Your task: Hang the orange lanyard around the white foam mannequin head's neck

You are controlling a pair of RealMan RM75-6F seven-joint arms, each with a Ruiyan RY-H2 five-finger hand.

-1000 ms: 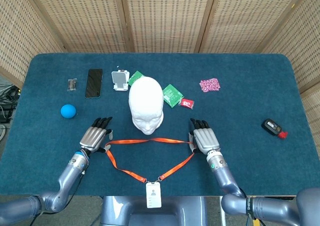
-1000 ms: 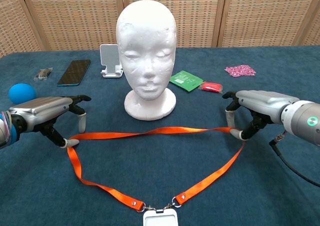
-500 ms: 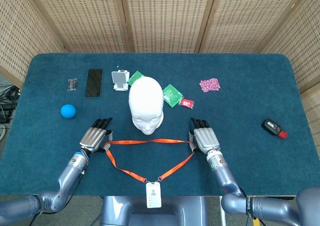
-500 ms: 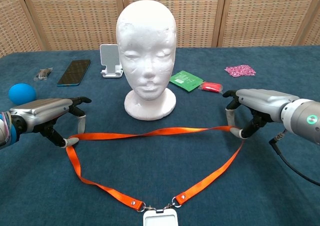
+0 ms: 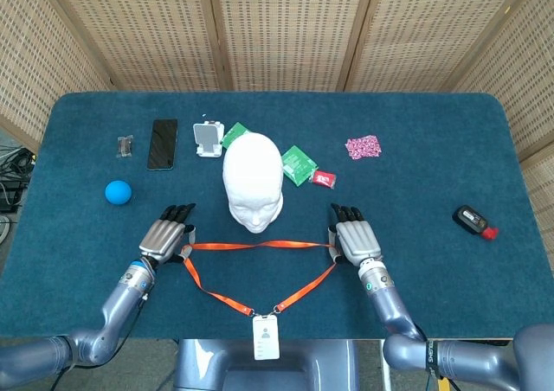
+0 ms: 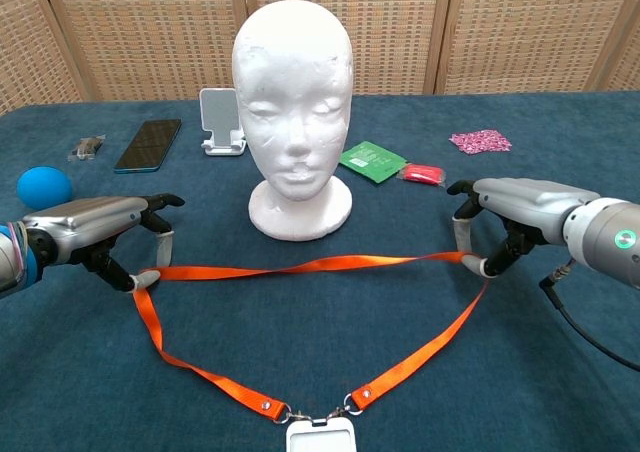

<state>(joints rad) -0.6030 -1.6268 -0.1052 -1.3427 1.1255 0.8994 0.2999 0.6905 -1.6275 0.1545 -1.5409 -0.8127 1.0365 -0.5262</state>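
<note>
Progress is early — you have the orange lanyard (image 6: 300,266) pinched at each corner, left hand (image 6: 85,227) and right hand (image 6: 505,212), fingers closed on the strap, loop stretched low over the bench just before the white foam mannequin head (image 6: 292,102). Lifting it over remains.

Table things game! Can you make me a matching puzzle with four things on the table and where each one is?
Things:
1. blue ball
2. black phone
3. pink packet
4. white badge

Places:
A. hanging at the bottom of the orange lanyard
B. far side of the table, right of the foam head
C. beyond the left hand, near the table's left edge
D. lying flat, left of the small white stand

Pairs: 1-C, 2-D, 3-B, 4-A
</note>
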